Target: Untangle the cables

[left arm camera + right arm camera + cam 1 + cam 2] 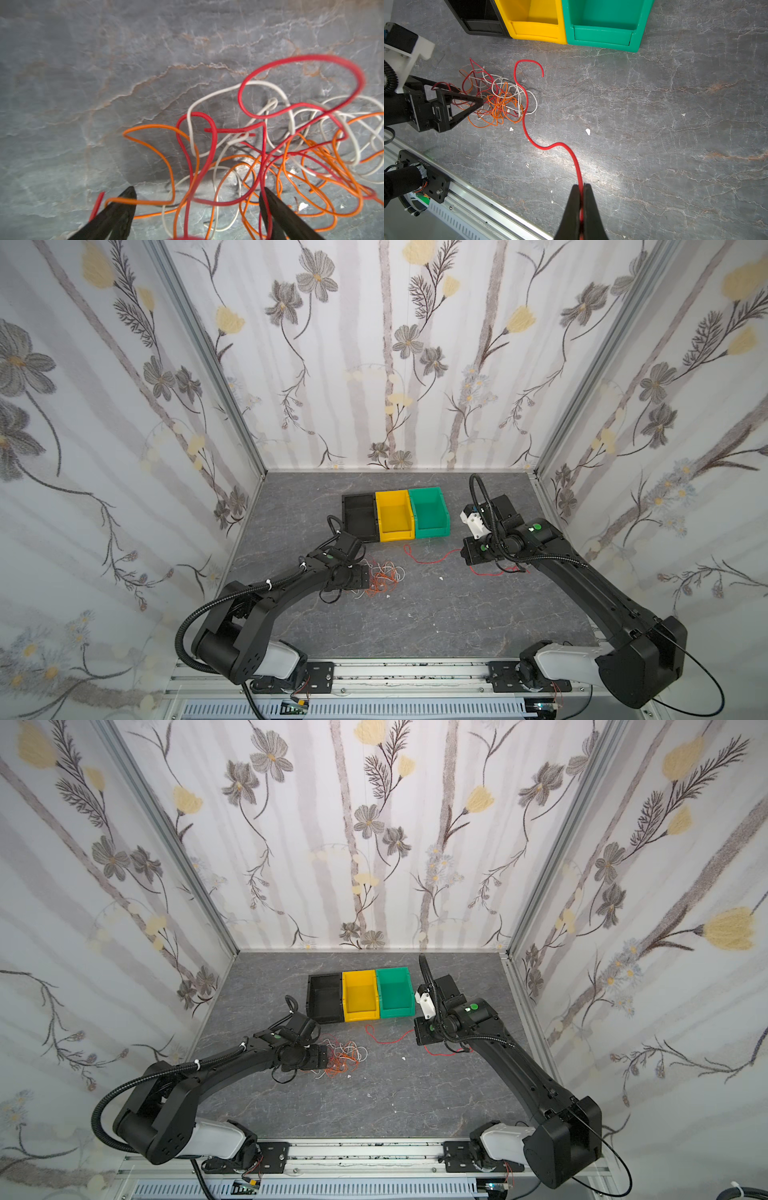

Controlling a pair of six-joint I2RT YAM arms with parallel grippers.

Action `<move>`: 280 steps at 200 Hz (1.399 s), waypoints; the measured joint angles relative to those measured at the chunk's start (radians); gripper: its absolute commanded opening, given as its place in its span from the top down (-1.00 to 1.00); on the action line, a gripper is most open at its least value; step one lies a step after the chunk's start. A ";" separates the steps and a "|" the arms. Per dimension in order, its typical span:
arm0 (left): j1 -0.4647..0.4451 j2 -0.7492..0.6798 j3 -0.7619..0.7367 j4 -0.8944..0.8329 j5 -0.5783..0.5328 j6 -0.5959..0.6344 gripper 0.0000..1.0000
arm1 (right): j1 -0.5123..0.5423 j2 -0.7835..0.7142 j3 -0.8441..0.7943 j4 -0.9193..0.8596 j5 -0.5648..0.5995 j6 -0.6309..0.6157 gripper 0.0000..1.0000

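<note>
Your right gripper (580, 186) is clenched on the red cable (560, 143), whose length winds ahead in loose curves toward the tangle (500, 99). Your left gripper (197, 189) stands released, astride that tangle.

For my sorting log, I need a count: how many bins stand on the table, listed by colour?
Black bin: 1
Yellow bin: 1
Green bin: 1
Total: 3

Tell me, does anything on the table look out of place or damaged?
Small white scraps lie loose on the table near the cable tangle and the separate red cable. They resemble debris; what they are I cannot tell. Nothing else stands out.
</note>
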 measured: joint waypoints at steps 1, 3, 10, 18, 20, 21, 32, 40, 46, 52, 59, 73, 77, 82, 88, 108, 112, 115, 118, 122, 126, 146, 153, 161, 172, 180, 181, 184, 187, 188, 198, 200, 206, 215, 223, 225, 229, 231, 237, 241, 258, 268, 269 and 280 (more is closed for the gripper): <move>0.001 -0.002 0.000 0.000 0.000 0.000 -0.87 | 0.000 0.000 0.000 0.000 0.000 0.000 1.00; 0.003 -0.006 -0.002 -0.001 0.000 0.000 -0.87 | 0.000 0.000 0.000 0.001 -0.001 0.000 1.00; 0.010 -0.020 -0.005 -0.002 0.000 0.000 -0.88 | 0.000 0.000 -0.001 0.004 -0.005 0.000 1.00; 0.016 -0.027 -0.008 -0.004 -0.001 0.000 -0.89 | 0.000 0.000 -0.002 0.008 -0.011 0.000 1.00; 0.018 -0.028 -0.010 -0.004 -0.002 0.000 -0.89 | 0.000 0.000 -0.002 0.010 -0.011 0.000 1.00; 0.019 -0.029 -0.010 -0.004 -0.002 0.000 -0.89 | 0.000 0.000 -0.002 0.010 -0.012 0.000 1.00; 0.026 -0.030 -0.021 -0.007 -0.002 0.000 -0.89 | 0.000 0.001 -0.002 0.015 -0.015 0.000 1.00; 0.031 -0.031 -0.032 -0.008 -0.002 0.000 -0.89 | 0.000 0.002 -0.002 0.018 -0.017 0.000 1.00; 0.037 -0.032 -0.041 -0.008 -0.001 0.000 -0.89 | 0.000 0.002 -0.002 0.020 -0.018 0.000 1.00; 0.045 -0.037 -0.052 -0.007 0.000 -0.001 -0.89 | 0.000 0.003 -0.002 0.022 -0.018 0.000 1.00; 0.055 -0.042 -0.062 -0.007 0.001 -0.002 -0.89 | 0.000 0.003 -0.003 0.024 -0.018 0.000 1.00; 0.066 -0.045 -0.071 -0.006 0.001 -0.005 -0.90 | 0.000 0.003 -0.006 0.030 -0.021 0.000 1.00; 0.066 -0.045 -0.070 -0.005 0.002 -0.004 -0.92 | 0.000 0.003 -0.007 0.031 -0.021 0.000 1.00; 0.066 -0.046 -0.070 -0.001 0.007 -0.004 -0.97 | 0.000 0.003 -0.007 0.032 -0.021 0.000 1.00; 0.066 -0.048 -0.070 0.002 0.019 -0.004 -1.00 | 0.000 0.004 -0.007 0.033 -0.022 0.000 1.00; 0.067 -0.081 -0.069 0.006 0.045 -0.009 -0.97 | 0.000 0.004 -0.008 0.036 -0.022 0.001 1.00; 0.068 -0.089 -0.066 0.005 0.047 -0.009 -0.96 | 0.000 0.004 -0.009 0.037 -0.023 0.001 1.00; 0.068 -0.095 -0.064 0.004 0.047 -0.011 -0.96 | 0.000 0.004 -0.009 0.036 -0.023 0.002 1.00; 0.068 -0.101 -0.061 0.003 0.048 -0.011 -0.96 | 0.000 0.004 -0.010 0.036 -0.023 0.003 1.00; 0.068 -0.109 -0.057 0.002 0.050 -0.011 -0.95 | 0.000 0.004 -0.011 0.037 -0.023 0.005 1.00; 0.068 -0.116 -0.052 0.001 0.050 -0.011 -0.94 | 0.000 0.005 -0.011 0.038 -0.024 0.005 1.00; 0.068 -0.158 -0.030 -0.021 0.048 -0.011 -0.93 | 0.000 0.009 -0.011 0.039 -0.025 0.007 1.00; 0.068 -0.171 -0.023 -0.029 0.044 -0.010 -0.93 | 0.000 0.011 -0.011 0.039 -0.026 0.007 1.00; 0.070 -0.176 -0.017 -0.037 0.034 -0.010 -0.92 | 0.000 0.013 -0.012 0.039 -0.029 0.007 1.00; 0.073 -0.174 -0.012 -0.053 0.015 -0.009 -0.91 | 0.000 0.015 -0.013 0.040 -0.036 0.007 1.00; 0.076 -0.171 -0.010 -0.067 -0.001 -0.008 -0.90 | 0.000 0.015 -0.014 0.041 -0.039 0.007 1.00; 0.076 -0.170 -0.010 -0.069 -0.004 -0.008 -0.90 | 0.000 0.015 -0.014 0.041 -0.040 0.007 1.00; 0.076 -0.168 -0.009 -0.074 -0.009 -0.008 -0.90 | 0.000 0.015 -0.015 0.042 -0.040 0.007 1.00; 0.077 -0.166 -0.009 -0.077 -0.015 -0.008 -0.90 | 0.000 0.015 -0.016 0.042 -0.040 0.007 1.00; 0.077 -0.165 -0.009 -0.079 -0.018 -0.008 -0.90 | 0.000 0.015 -0.016 0.042 -0.040 0.007 1.00; 0.079 -0.159 -0.009 -0.089 -0.033 -0.008 -0.91 | 0.000 0.015 -0.018 0.044 -0.041 0.007 1.00; 0.079 -0.158 -0.009 -0.090 -0.035 -0.008 -0.91 | 0.000 0.015 -0.018 0.044 -0.041 0.007 1.00; 0.079 -0.154 -0.010 -0.093 -0.040 -0.008 -0.91 | 0.000 0.014 -0.021 0.045 -0.041 0.007 1.00; 0.081 -0.149 -0.016 -0.090 -0.046 -0.008 -0.91 | 0.000 0.013 -0.024 0.045 -0.041 0.007 1.00; 0.082 -0.140 -0.025 -0.087 -0.051 -0.009 -0.90 | 0.000 0.011 -0.028 0.045 -0.041 0.007 1.00; 0.082 -0.138 -0.027 -0.085 -0.052 -0.011 -0.91 | 0.000 0.010 -0.029 0.045 -0.041 0.007 1.00; 0.083 -0.130 -0.034 -0.079 -0.053 -0.011 -0.90 | 0.000 0.010 -0.030 0.044 -0.040 0.007 1.00; 0.083 -0.126 -0.037 -0.076 -0.053 -0.011 -0.91 | 0.000 0.009 -0.031 0.044 -0.041 0.007 1.00; 0.084 -0.116 -0.046 -0.068 -0.053 -0.013 -0.90 | 0.000 0.009 -0.032 0.045 -0.041 0.007 1.00; 0.085 -0.110 -0.052 -0.063 -0.053 -0.015 -0.90 | 0.000 0.009 -0.033 0.046 -0.041 0.007 1.00; 0.094 -0.088 -0.066 -0.041 -0.053 -0.020 -0.90 | 0.000 0.007 -0.035 0.047 -0.041 0.007 1.00; 0.099 -0.075 -0.069 -0.023 -0.055 -0.026 -0.90 | 0.000 0.004 -0.035 0.048 -0.041 0.007 1.00; 0.099 -0.074 -0.070 -0.021 -0.055 -0.027 -0.90 | 0.000 0.004 -0.035 0.048 -0.041 0.007 1.00; 0.108 -0.055 -0.076 0.005 -0.052 -0.036 -0.90 | 0.000 0.002 -0.036 0.051 -0.042 0.007 1.00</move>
